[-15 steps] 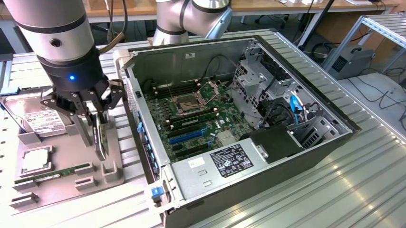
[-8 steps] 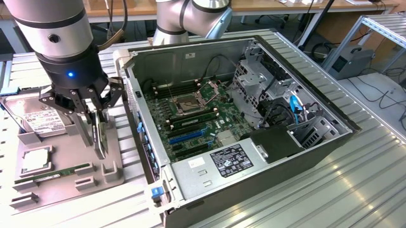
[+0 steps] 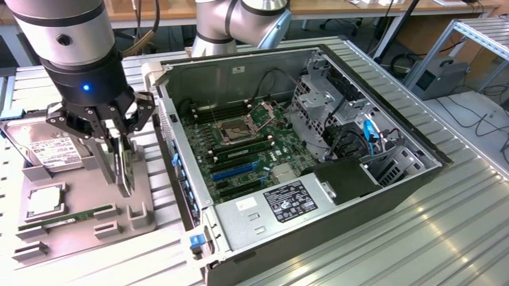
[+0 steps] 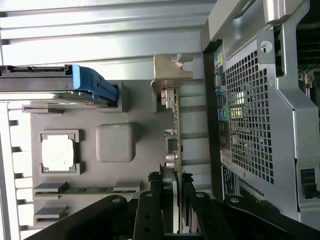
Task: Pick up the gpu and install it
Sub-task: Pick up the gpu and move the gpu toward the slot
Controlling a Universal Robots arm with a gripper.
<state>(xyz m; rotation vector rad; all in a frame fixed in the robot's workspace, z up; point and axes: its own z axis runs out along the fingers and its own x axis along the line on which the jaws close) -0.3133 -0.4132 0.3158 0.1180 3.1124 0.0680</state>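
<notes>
Claw (image 3: 116,170) is clamping the upright gpu (image 3: 125,186) at the grey tray (image 3: 80,233) beside the open computer case (image 3: 230,71).

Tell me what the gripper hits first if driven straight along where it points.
Pointing down, the gripper holds the gpu upright; the card's lower edge would meet the gray parts tray first, likely its holder slot. How much gap remains is unclear.
</notes>
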